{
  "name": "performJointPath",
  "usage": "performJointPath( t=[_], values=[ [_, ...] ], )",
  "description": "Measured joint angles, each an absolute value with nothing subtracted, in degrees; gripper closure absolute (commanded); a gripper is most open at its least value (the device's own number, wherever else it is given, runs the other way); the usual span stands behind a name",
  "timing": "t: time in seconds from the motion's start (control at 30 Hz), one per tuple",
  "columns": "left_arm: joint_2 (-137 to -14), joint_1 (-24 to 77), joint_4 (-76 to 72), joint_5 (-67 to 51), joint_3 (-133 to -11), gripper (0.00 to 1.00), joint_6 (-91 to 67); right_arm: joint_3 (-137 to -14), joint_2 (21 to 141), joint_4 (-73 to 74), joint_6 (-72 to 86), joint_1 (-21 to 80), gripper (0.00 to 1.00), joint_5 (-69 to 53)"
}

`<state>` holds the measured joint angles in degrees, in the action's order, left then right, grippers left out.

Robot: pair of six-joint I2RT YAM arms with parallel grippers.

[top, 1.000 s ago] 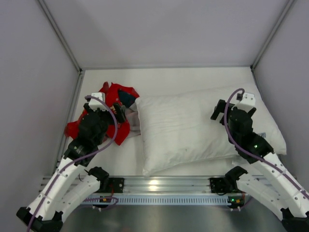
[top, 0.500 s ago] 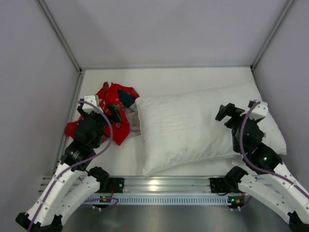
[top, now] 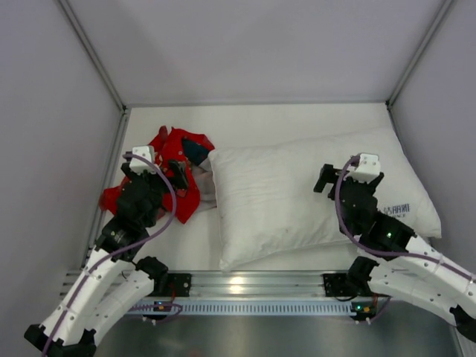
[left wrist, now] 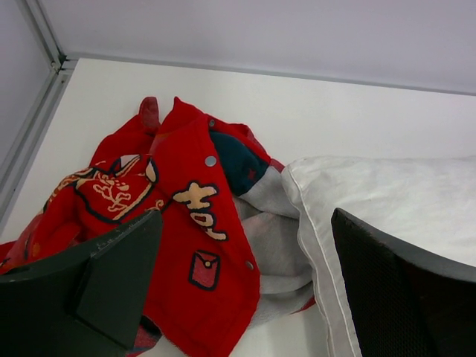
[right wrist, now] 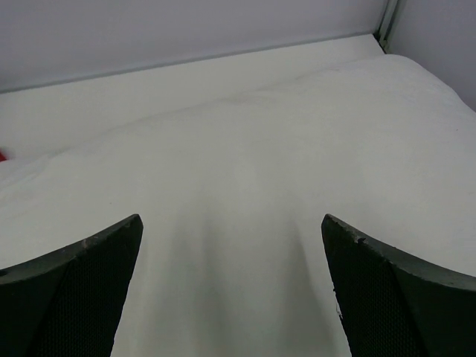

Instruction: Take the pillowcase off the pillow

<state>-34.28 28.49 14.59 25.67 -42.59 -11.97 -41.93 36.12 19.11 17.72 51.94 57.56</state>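
Note:
The red printed pillowcase point(top: 177, 151) lies crumpled at the left, off the white pillow point(top: 290, 201), its grey inner side touching the pillow's left edge. The pillow fills the middle and right, with its logo point(top: 398, 210) near the right end. My left gripper point(top: 154, 173) is open and empty high above the pillowcase's near side. In the left wrist view its jaws point(left wrist: 245, 223) stand wide over the red fabric point(left wrist: 186, 193) and the pillow's corner point(left wrist: 394, 186). My right gripper point(top: 348, 178) is open and empty above the pillow's right half point(right wrist: 245, 149).
Grey walls close in the white table on the left point(top: 52, 149), back point(top: 253, 52) and right point(top: 446, 126). An aluminium rail point(top: 253, 286) runs along the near edge between the arm bases. The pillow's near corner reaches that rail.
My left gripper has drawn back a little from the pillowcase, open. My right gripper swung right, then back left over the pillow. Pillow and pillowcase have not moved.

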Motion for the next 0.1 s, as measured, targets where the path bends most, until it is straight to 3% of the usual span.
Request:
performJointPath(
  t=[0.1],
  values=[
    [-34.28, 28.62, 14.57, 26.44, -42.50, 0.01, -11.97, -42.00, 38.92, 19.55, 17.56, 53.34, 0.01, 59.33]
  ],
)
